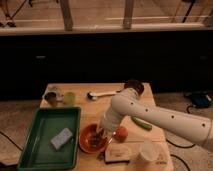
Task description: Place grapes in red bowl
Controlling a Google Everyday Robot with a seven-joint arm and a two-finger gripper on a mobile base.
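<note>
1. Red bowl (90, 140) sits near the table's (105, 107) front edge, green tray (47, 120) at its nine o'clock.
2. We find the gripper (101, 133) over the bowl; we cannot tell its opening, and the grapes are hard to make out beneath it.

The white arm (160, 116) is extended from the right edge, bent at a rounded elbow, and angled downward to the left. The gripper (100, 134) is pointed down at its lower end.
</note>
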